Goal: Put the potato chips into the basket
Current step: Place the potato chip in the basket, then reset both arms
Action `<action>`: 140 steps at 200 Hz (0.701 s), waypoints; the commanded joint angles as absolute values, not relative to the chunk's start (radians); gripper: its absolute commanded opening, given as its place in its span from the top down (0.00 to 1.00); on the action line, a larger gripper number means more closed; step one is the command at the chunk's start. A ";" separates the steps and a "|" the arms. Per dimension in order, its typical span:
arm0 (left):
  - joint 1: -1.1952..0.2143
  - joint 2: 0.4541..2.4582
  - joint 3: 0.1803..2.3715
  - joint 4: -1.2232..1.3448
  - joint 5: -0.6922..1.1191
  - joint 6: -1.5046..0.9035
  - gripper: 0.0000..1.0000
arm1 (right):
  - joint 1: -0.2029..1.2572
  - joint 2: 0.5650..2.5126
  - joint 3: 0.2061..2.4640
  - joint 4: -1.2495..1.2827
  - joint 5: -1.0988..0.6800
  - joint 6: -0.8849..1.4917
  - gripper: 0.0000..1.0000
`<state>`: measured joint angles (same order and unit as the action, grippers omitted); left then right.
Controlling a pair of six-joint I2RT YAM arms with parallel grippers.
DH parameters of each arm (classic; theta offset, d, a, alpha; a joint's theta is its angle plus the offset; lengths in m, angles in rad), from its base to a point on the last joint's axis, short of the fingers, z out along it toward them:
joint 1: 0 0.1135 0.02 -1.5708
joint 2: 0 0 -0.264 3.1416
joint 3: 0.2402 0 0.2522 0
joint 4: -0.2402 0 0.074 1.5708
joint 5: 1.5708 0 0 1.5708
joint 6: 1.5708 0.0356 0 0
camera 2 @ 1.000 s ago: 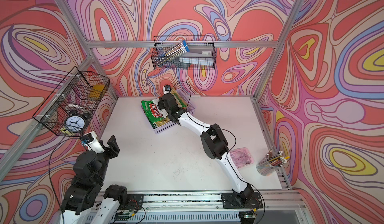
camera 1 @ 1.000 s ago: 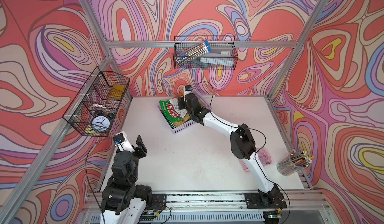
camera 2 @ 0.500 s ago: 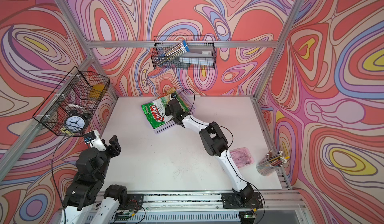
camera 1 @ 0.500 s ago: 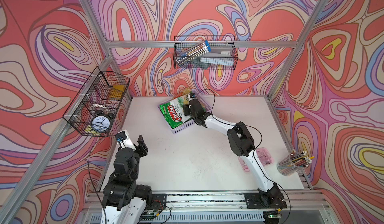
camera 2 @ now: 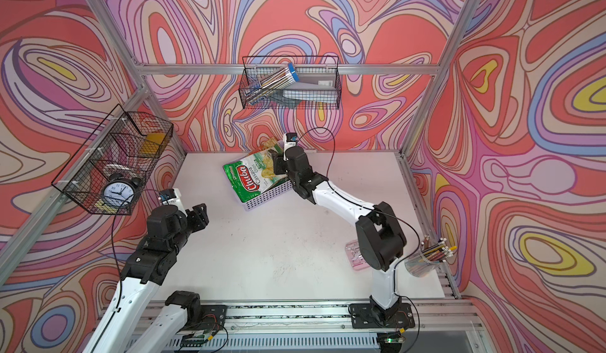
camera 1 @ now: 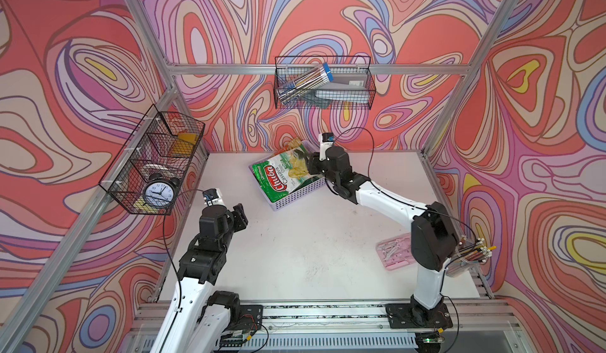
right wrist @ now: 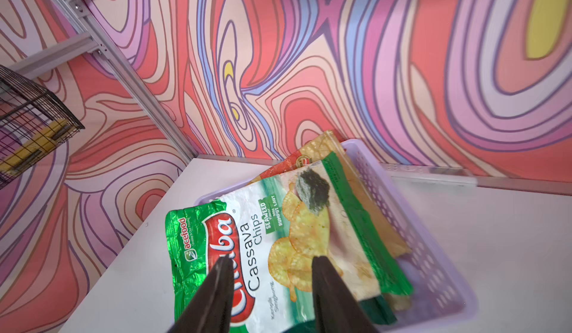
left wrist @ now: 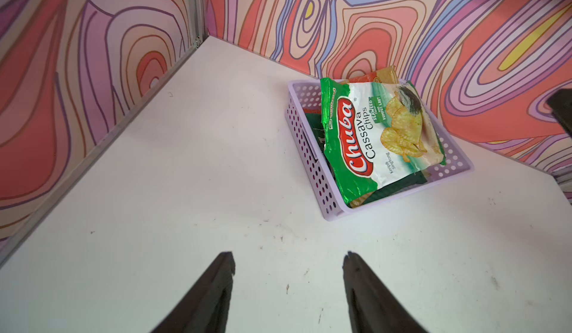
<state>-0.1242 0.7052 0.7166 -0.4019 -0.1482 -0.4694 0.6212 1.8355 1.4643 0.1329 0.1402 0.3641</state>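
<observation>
The Chuba bag [left wrist: 376, 136] lies atop the basket [left wrist: 305, 149]. Right gripper [right wrist: 272, 265] fingers hover spread above it, seemingly not touching; left gripper [left wrist: 288, 260] fingers spread, well apart from the basket.

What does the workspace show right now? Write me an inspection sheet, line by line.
Surface: white tabletop, faintly scuffed and speckled.
Job's things: green-white crinkly "Chuba" chip bag lies on top of other bags in the shallow lavender perforated plastic basket, overhanging its rim; an orange-cream bag and a dark green bag peek from beneath.
Clutter: pink transparent flat case; clear cup of pencils.
Grippers: left tool open, empty, above bare table; right tool open over the Chuba bag, not clamping it.
Cables: black leads loop off both wrists.
Surroundings: swirl-patterned walls; two black wire baskets, one holding an alarm clock.
</observation>
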 commanded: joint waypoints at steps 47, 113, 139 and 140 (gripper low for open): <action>-0.209 0.982 0.637 0.018 -0.273 -0.532 0.38 | 0.473 1.507 1.072 0.067 0.275 0.377 0.57; -0.212 1.240 0.573 0.364 -0.465 -0.297 0.36 | 0.354 1.202 0.727 0.175 0.721 0.284 0.30; -0.206 1.325 0.590 0.427 -0.495 -0.205 0.34 | 0.290 1.153 0.597 0.311 0.809 0.203 0.22; -0.205 1.327 0.590 0.430 -0.492 -0.199 0.34 | 0.287 1.153 0.592 0.319 0.811 0.199 0.21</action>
<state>-0.2100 1.2770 0.5812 0.3012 -0.4229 -0.3294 0.3359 1.1797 0.6773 0.1692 0.6518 0.2928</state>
